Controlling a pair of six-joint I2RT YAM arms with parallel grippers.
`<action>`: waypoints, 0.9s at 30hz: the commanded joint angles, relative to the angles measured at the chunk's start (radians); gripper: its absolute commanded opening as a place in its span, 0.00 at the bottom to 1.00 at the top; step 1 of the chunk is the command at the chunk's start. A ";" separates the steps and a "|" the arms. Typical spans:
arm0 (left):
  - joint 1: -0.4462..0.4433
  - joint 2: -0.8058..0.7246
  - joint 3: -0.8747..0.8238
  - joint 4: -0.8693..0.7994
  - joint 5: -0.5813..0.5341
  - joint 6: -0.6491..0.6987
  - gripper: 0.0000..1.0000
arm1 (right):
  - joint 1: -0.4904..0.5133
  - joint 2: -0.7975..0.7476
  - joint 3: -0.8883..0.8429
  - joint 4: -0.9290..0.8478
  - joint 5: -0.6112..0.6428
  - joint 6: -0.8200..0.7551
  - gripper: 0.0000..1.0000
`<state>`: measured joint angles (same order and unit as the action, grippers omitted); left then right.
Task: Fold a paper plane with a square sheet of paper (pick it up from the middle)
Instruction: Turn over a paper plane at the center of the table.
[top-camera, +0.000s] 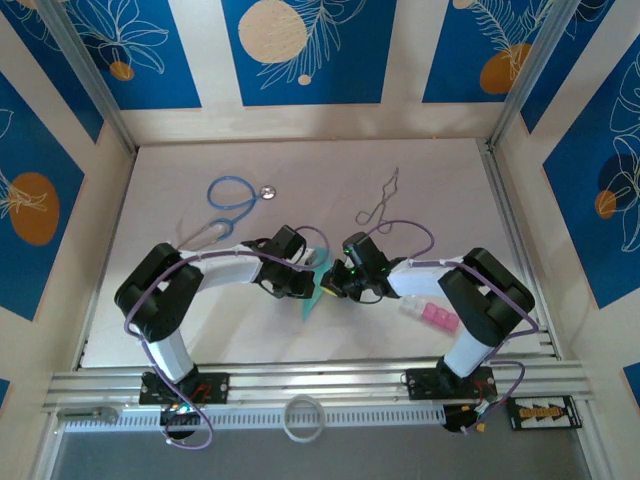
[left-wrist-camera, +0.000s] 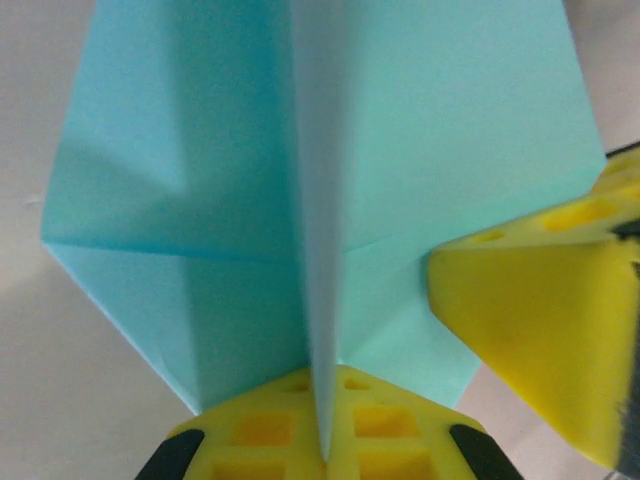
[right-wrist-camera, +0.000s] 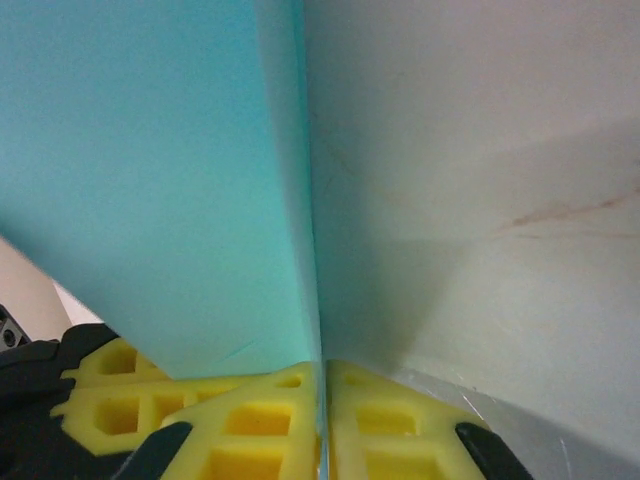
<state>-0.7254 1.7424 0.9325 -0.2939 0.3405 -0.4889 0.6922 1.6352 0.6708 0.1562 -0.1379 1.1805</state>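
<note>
The plane (top-camera: 314, 298) sits mid-table, caught between the two grippers. The left gripper (left-wrist-camera: 322, 440) is pressed together on the plane's raised centre fold from the left. The right gripper (right-wrist-camera: 322, 400) is opening around a fold of the plane from the right.

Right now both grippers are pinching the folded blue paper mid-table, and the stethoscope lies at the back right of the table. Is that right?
Not quite. The stethoscope lies at the back left of the table, as the top view shows. Also, only the left gripper is shut on the folded paper; the right gripper is opening to let go of it.
</note>
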 joint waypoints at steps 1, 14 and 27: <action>-0.008 -0.051 0.026 -0.099 -0.141 -0.011 0.02 | -0.006 -0.067 -0.011 -0.084 0.025 -0.029 0.19; -0.009 -0.040 0.079 -0.282 -0.347 -0.048 0.03 | -0.040 -0.208 -0.092 -0.164 0.093 -0.027 0.32; -0.008 -0.004 0.108 -0.295 -0.328 -0.053 0.12 | -0.039 -0.187 -0.096 -0.133 0.075 -0.020 0.32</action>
<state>-0.7269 1.7218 1.0149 -0.5591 0.0174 -0.5266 0.6521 1.4483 0.5869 0.0143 -0.0555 1.1542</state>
